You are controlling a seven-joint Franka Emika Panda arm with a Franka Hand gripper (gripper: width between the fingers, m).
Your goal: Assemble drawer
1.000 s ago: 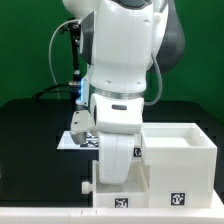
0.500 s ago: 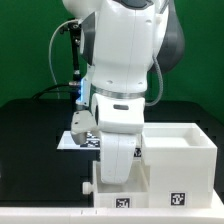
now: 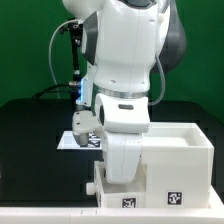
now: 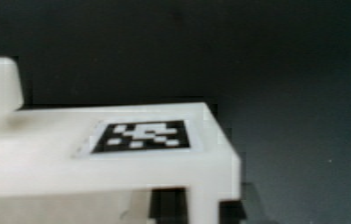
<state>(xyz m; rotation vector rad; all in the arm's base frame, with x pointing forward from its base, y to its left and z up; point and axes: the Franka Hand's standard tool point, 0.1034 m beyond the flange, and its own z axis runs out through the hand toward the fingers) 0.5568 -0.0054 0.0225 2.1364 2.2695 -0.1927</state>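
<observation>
We see the gripper (image 3: 121,172) low over the drawer (image 3: 112,192), which sits just beside the larger white casing (image 3: 185,160) on the exterior view's left, probably to line it up for insertion, and the jaws are clamped.

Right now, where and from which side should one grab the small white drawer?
From above, probably: pinch the drawer by its thin wall at the exterior view's back. The casing crowds its right side, and its tagged face is broad and flat. The arm hides only the back part of its rim.
</observation>
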